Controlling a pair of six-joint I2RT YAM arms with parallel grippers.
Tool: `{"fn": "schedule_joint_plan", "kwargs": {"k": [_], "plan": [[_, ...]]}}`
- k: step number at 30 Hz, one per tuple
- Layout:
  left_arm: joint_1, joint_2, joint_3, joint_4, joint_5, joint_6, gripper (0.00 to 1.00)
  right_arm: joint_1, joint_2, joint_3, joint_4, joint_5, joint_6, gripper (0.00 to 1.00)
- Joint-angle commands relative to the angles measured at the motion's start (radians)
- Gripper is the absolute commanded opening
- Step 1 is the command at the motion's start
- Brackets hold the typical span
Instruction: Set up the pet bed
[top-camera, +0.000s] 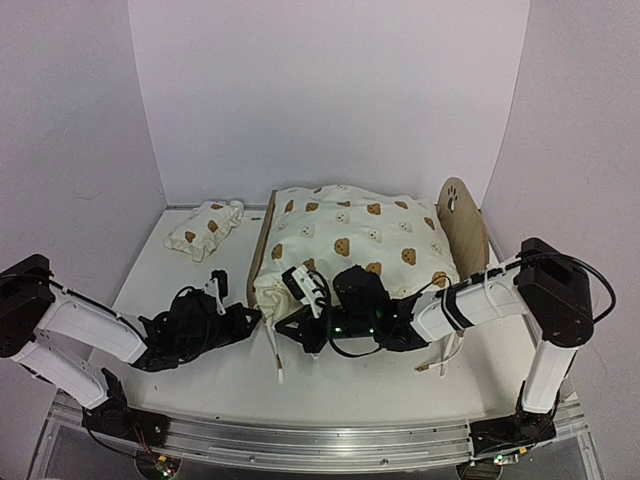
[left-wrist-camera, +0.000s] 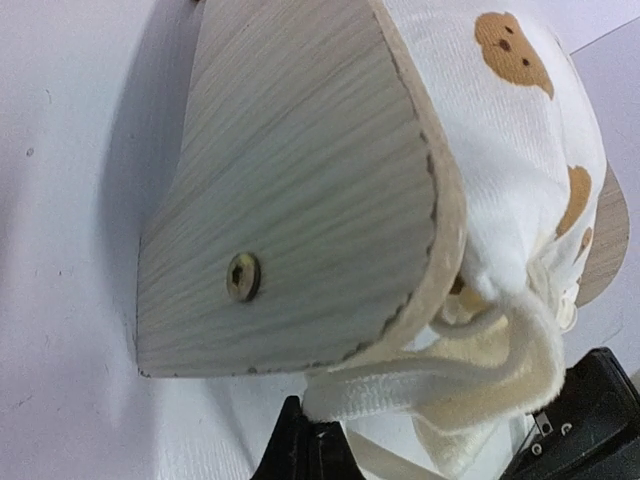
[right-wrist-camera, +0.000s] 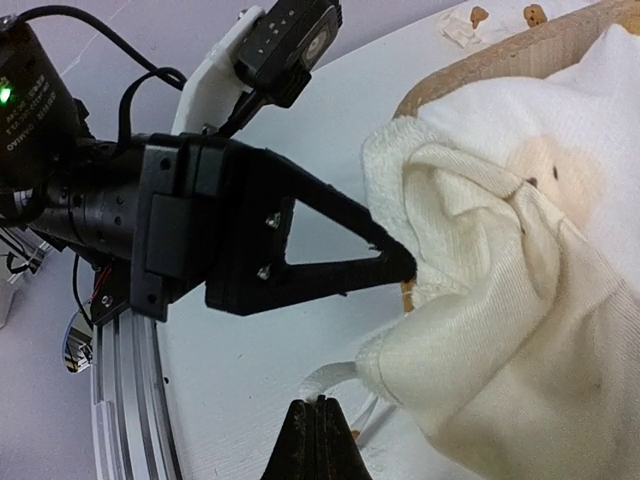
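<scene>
Pet bed (left-wrist-camera: 300, 200) matt light grained plywood with brass-look metal screw (left-wrist-camera: 243, 276); cushion (top-camera: 360, 240) soft cream woven cloth.

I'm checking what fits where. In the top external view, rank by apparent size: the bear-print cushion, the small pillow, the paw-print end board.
1. Bear-print cushion, clearly largest.
2. Small pillow and paw-print end board: look similar; the board is seen at an angle, so I won't rank them.
</scene>
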Motion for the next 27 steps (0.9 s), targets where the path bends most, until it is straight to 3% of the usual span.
{"fn": "schedule_joint_plan", "kwargs": {"k": [1, 14, 27], "plan": [[-0.005, -0.077, -0.047, 0.038, 0.095, -0.018, 0.00, 0.019, 0.049, 0.104, 0.029, -0.026, -0.003, 0.00], [-0.005, -0.194, -0.091, -0.006, 0.182, -0.002, 0.00, -0.003, 0.188, 0.281, -0.038, 0.108, 0.015, 0.00], [-0.005, -0.213, -0.080, -0.041, 0.179, 0.026, 0.00, -0.045, 0.284, 0.358, -0.030, -0.001, -0.004, 0.00]]}}
